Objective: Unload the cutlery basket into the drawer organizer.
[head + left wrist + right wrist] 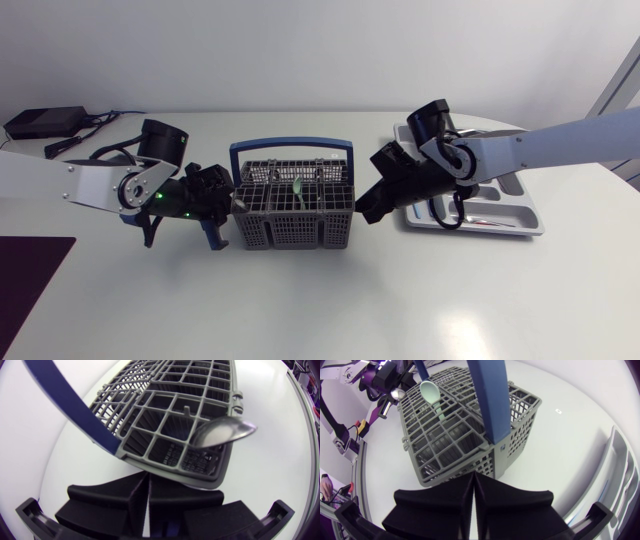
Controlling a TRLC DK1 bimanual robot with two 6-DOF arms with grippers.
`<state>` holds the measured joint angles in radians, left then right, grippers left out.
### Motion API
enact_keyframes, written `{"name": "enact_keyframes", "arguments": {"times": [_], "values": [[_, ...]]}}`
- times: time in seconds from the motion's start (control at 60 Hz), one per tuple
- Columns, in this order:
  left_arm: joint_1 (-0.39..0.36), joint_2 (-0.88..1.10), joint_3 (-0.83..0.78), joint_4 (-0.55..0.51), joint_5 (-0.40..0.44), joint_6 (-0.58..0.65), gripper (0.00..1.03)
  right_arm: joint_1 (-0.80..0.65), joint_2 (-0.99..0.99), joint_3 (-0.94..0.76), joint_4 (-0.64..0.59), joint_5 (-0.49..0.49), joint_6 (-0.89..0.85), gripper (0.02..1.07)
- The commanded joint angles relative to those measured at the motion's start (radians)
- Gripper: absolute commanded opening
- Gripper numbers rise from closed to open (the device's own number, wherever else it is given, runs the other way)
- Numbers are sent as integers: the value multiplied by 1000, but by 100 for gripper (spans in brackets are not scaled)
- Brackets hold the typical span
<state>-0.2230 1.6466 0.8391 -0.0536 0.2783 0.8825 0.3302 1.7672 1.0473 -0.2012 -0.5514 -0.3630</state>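
Observation:
The grey cutlery basket with a blue handle stands mid-table. A pale green spoon sticks up in its middle and a metal spoon leans at its left end. My left gripper is shut and empty, its tips just short of the basket's left wall. My right gripper is also shut on nothing, its tips close to the basket's right wall, below the handle. The green spoon shows beyond. The grey drawer organizer lies behind my right arm.
The organizer's rim runs beside my right gripper, and some cutlery lies in its compartments. A black power brick with cables sits at the back left. A dark mat covers the front left corner.

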Motion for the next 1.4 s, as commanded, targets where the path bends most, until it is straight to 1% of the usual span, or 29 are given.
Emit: {"name": "enact_keyframes", "arguments": {"times": [0.0, 0.2, 0.4, 0.533, 0.617, 0.867, 1.383], "values": [[-33, -45, -41, -2, 30, -11, 17, 6, -2, 22, 34, -21, 21, 8], [-44, -53, -61, 3, 19, -13, 17, -2, -5, -7, 56, -5, 21, 8], [-6, -54, -46, 6, 19, -11, 17, 1, -25, -38, 65, 11, 22, 8], [2, -54, -43, 9, 19, -13, 17, 9, -55, -63, 65, 19, 21, 8], [10, -45, -32, 12, 19, -14, 17, 18, -66, -72, 65, 48, 22, 8], [33, -28, -26, 24, 19, -14, 18, 40, -112, -142, 75, 54, 18, 8], [50, -21, -20, 29, 12, -19, 18, 55, -157, -176, 79, 62, 18, 8]]}}
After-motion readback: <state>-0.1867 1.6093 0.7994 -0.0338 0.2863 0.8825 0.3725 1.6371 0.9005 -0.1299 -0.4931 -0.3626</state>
